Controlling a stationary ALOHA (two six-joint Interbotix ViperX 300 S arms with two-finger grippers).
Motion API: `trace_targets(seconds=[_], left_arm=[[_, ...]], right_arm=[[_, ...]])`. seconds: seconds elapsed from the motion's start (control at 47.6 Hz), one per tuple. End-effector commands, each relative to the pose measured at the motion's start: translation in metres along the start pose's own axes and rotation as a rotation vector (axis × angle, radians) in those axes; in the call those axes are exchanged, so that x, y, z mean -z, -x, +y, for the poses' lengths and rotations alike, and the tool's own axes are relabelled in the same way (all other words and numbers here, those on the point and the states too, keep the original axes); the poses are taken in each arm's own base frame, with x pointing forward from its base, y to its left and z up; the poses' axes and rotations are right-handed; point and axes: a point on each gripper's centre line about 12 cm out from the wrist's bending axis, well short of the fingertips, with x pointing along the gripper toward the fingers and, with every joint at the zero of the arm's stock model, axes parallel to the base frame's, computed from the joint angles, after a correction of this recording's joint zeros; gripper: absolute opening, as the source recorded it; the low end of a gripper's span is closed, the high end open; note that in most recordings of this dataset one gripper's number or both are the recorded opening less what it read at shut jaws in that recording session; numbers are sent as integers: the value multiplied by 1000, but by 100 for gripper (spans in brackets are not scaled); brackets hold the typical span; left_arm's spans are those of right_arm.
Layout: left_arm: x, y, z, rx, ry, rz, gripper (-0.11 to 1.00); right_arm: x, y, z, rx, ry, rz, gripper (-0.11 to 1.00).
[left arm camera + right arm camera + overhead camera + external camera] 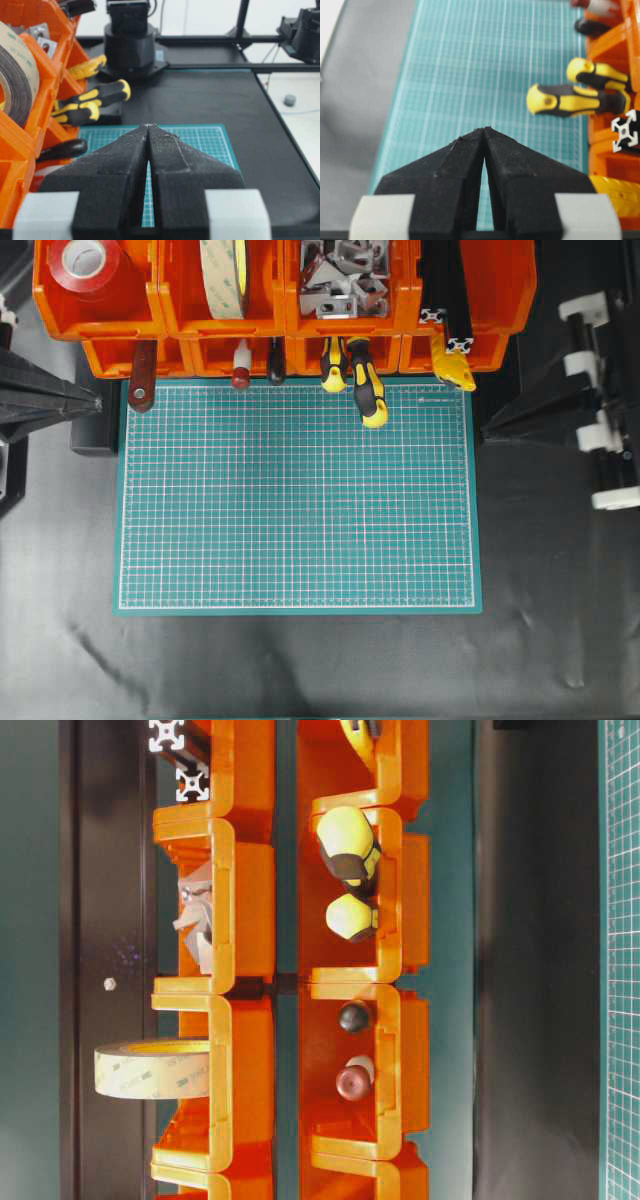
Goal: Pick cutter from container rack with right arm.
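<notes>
The orange container rack (272,322) runs along the back edge of the green mat. The yellow cutter (453,367) pokes out of its lower right bin, over the mat's far right corner. In the right wrist view the cutter (615,193) lies low at the right. The left wrist view shows the cutter (90,67) past the screwdrivers. My right gripper (485,129) is shut and empty, hovering by the mat's right edge, short of the cutter. From overhead the right gripper (487,427) sits at the mat's right edge. My left gripper (149,126) is shut and empty too.
Two yellow-and-black screwdrivers (367,390) stick out of the bin left of the cutter. Aluminium extrusions (446,328) stand just above it. Darker tool handles (141,375), tape rolls (224,278) and metal brackets (345,280) fill other bins. The green mat (300,500) lies on a black table.
</notes>
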Motion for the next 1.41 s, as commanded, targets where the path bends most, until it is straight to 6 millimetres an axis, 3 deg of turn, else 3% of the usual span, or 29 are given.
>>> trace_targets(seconds=[0.0, 0.189, 0.483, 0.84, 0.924, 1.071, 1.155, 1.386], left_arm=[[-11, -1, 0, 2, 1, -26, 0], [-11, -1, 0, 2, 1, -26, 0], [-7, -2, 0, 2, 3, -14, 0], [2, -3, 0, 1, 8, 11, 0], [2, -3, 0, 2, 8, 8, 0], [3, -3, 0, 2, 6, 9, 0], [3, -3, 0, 0, 6, 11, 0], [3, -3, 0, 2, 8, 9, 0]], right_arm=[[-7, -12, 5, 25, 70, 105, -1], [3, -34, 7, 177, 129, 318, -1], [3, -25, 24, 509, 209, 293, -1], [26, -39, 27, 563, 251, 354, 3], [27, -45, 28, 537, 254, 338, 19], [31, -56, 25, 524, 257, 330, 65], [34, -64, 20, 553, 273, 350, 82], [44, -82, -1, 644, 313, 412, 80]])
